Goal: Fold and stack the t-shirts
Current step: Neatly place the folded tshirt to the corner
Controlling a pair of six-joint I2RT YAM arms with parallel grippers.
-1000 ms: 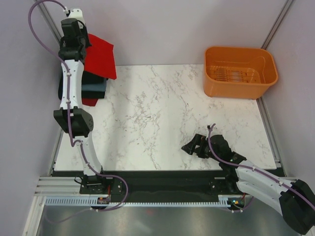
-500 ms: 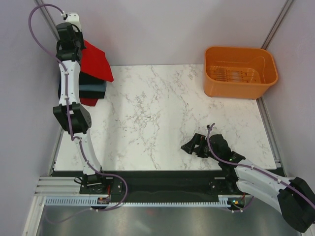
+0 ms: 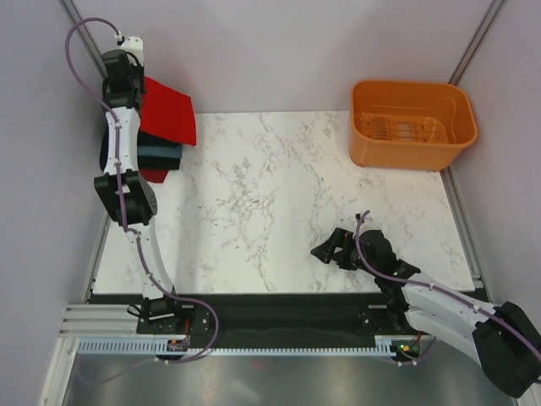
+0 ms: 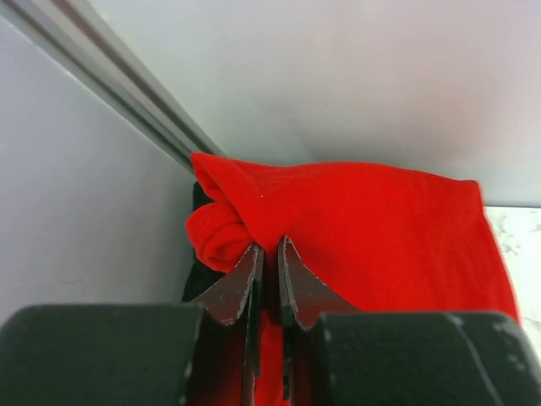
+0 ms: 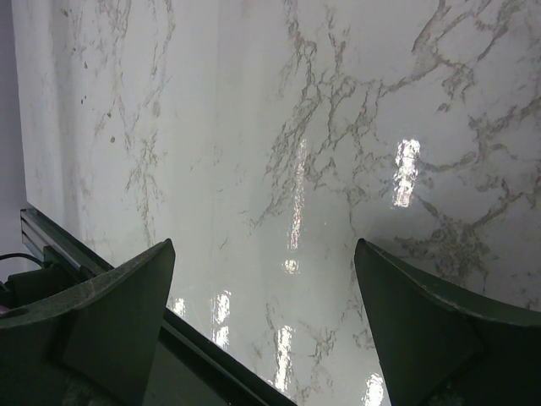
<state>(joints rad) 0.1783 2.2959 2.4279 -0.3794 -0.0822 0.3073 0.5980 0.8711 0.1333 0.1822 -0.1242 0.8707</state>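
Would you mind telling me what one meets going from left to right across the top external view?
First the red shirt, then the right gripper, then the basket.

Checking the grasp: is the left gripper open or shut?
Shut: the left gripper pinches a bunched fold of the red shirt, jaws nearly touching.

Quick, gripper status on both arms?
Left gripper: closed, pinching the red t-shirt.
Right gripper: open, empty, above the marble table.
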